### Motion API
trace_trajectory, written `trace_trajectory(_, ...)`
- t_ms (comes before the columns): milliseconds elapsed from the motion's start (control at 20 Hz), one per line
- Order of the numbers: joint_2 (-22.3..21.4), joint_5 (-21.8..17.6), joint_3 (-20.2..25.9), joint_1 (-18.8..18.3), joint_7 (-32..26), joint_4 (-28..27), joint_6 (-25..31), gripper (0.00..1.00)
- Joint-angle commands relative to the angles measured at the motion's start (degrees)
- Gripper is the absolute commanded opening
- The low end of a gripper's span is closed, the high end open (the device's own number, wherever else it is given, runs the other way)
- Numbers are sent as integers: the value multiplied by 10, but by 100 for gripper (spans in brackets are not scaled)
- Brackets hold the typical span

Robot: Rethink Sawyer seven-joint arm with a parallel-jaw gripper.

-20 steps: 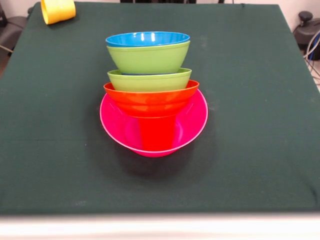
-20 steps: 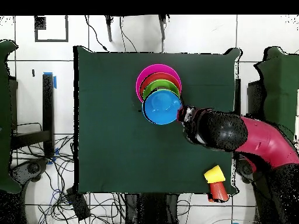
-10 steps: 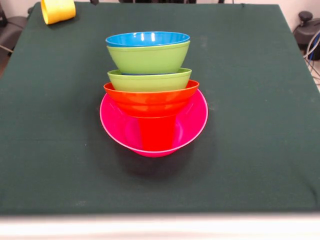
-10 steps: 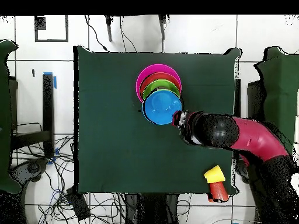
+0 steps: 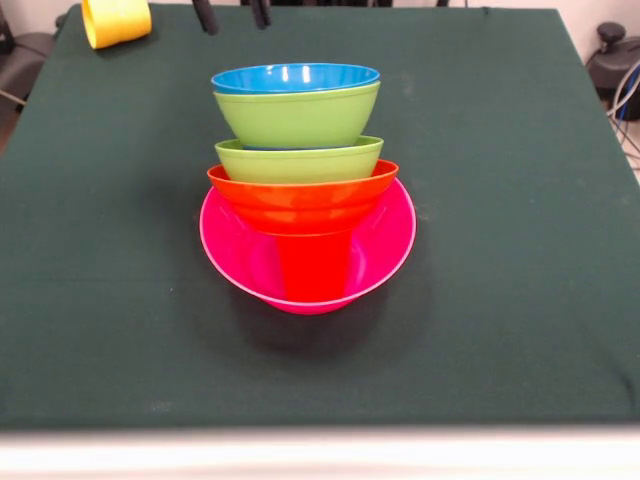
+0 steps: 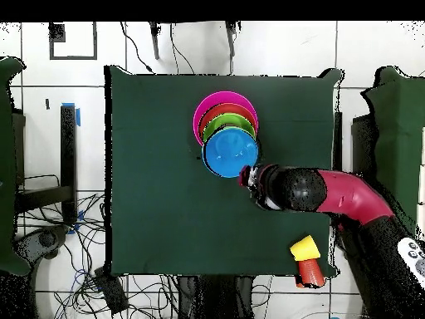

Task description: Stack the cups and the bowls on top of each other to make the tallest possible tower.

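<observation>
The claw (image 5: 233, 14) hangs open and empty, its two dark tips spread apart. The tower (image 5: 300, 190) of bowls stands just in front of it on the green surface (image 5: 500, 250).

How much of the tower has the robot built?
Done: the tower has a pink bowl, red cup, orange, two green and blue bowls. In hand: nothing; the gripper hangs open and empty behind it. Left: the yellow cup at the table corner isn't stacked yet.
</observation>
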Motion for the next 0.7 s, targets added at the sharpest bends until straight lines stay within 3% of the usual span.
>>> trace_trajectory(50,28,-83,5,-2,-164,-4,75,100)
trace_trajectory(150,39,-97,25,-17,-203,-6,84,100)
trace_trajectory(350,41,-118,17,-27,-163,-2,56,100)
trace_trajectory(550,65,-129,44,-52,-198,7,61,100)
trace_trajectory(700,81,-156,30,-55,-186,3,51,100)
